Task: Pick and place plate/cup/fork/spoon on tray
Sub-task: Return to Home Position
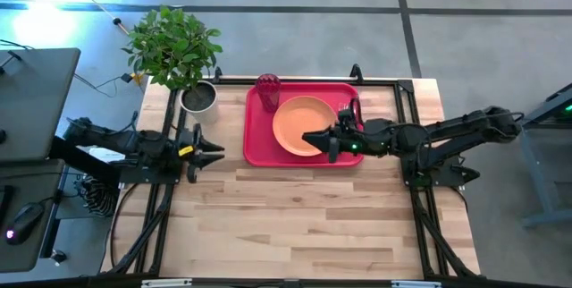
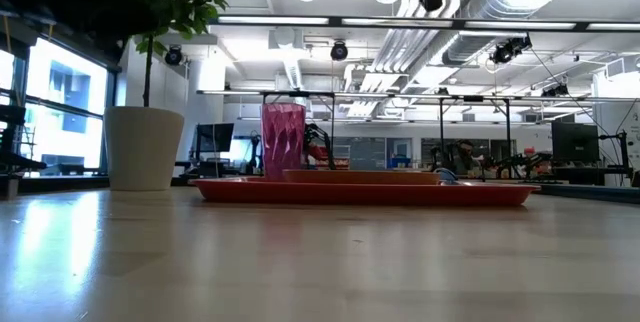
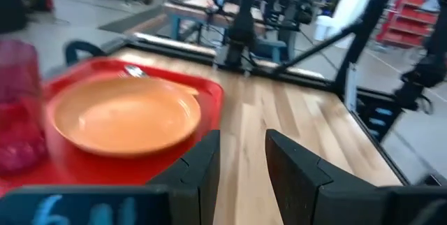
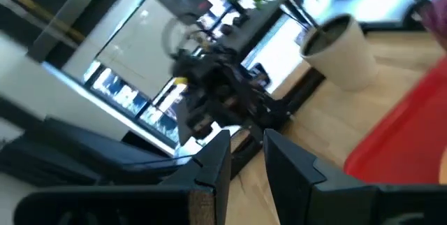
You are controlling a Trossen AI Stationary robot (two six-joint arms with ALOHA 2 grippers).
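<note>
The red tray (image 1: 257, 149) lies on the table's far middle. The orange plate (image 1: 299, 118) lies flat in it. The dark red cup (image 1: 268, 87) stands upright in the tray's far left corner and also shows in the low view (image 2: 283, 140). A silver spoon bowl (image 3: 133, 71) lies on the tray to the right of the plate. I cannot make out the fork. My right gripper (image 1: 323, 140) is open and empty above the plate's near right rim. My left gripper (image 1: 213, 152) is open and empty over the table, left of the tray.
A white pot (image 1: 198, 97) with a green plant (image 1: 174, 45) stands at the table's far left, beside the tray. Black frame rails (image 1: 407, 114) run along the table's left and right sides. The near half of the wooden table (image 1: 304, 225) is bare.
</note>
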